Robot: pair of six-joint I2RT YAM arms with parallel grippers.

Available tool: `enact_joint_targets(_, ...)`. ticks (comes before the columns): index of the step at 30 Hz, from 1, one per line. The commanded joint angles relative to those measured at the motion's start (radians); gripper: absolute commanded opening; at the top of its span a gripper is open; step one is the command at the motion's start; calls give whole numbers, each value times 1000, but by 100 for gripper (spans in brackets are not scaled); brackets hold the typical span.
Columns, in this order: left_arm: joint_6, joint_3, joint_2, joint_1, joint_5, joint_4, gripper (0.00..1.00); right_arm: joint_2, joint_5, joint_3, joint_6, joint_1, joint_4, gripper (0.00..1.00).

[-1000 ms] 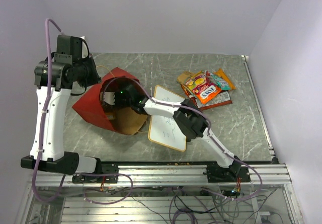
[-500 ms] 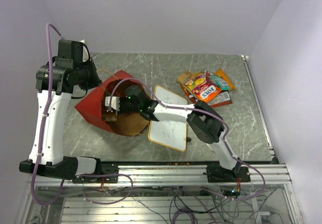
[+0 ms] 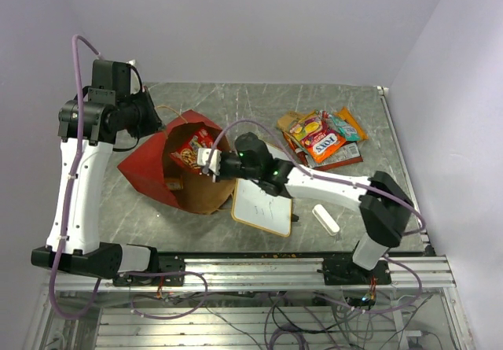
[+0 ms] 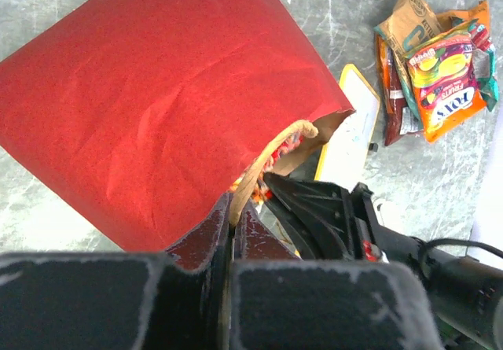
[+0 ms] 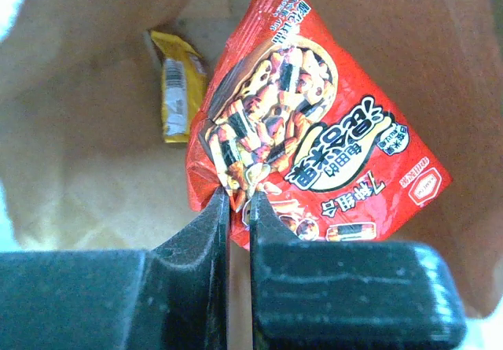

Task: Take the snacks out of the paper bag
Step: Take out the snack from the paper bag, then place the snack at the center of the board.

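The left gripper [image 4: 233,222] is clamped shut on the string handle [image 4: 263,157] of the paper bag [image 3: 141,169], which sits at the left of the table [image 3: 377,193] (red outside, kraft brown within); at the bag's mouth the right gripper [image 5: 238,204] pinches a corner of a red snack packet [image 5: 314,130], jaws nearly together; a yellow packet [image 5: 179,82] lies deeper inside; to the right are the whiteboard [image 3: 263,197], a white eraser [image 3: 325,219] and, farther back, a pile of snacks [image 3: 322,138].
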State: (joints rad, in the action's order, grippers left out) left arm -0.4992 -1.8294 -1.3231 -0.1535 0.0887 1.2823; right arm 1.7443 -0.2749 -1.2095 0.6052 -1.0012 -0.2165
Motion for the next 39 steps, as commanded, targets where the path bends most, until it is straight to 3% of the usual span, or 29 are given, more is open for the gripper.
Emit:
enact_joint_targets(1,-15,3,-4,-2,52,-43,7,-125,-51,93,-93,1,1,0)
enact_joint_targets(9,-28,27,-33,-4,96,-54,7,-326,-48,148,-74,1,149,0)
enact_joint_targets(15,-50,46,-41,-4,129,-79,7,-445,122,114,72,7,307,0)
enact_joint_targets(19,-62,56,-35,-4,139,-89,7,-502,237,129,117,45,281,0)
enact_joint_targets(25,-62,48,-25,-4,128,-81,7,-542,310,182,-144,274,155,0)
enact_joint_targets(29,-62,37,-29,-4,123,-77,7,-512,346,181,-298,435,212,0)
enact_joint_targets(39,-77,54,-33,-4,139,-93,7,-339,470,105,-357,636,363,0)
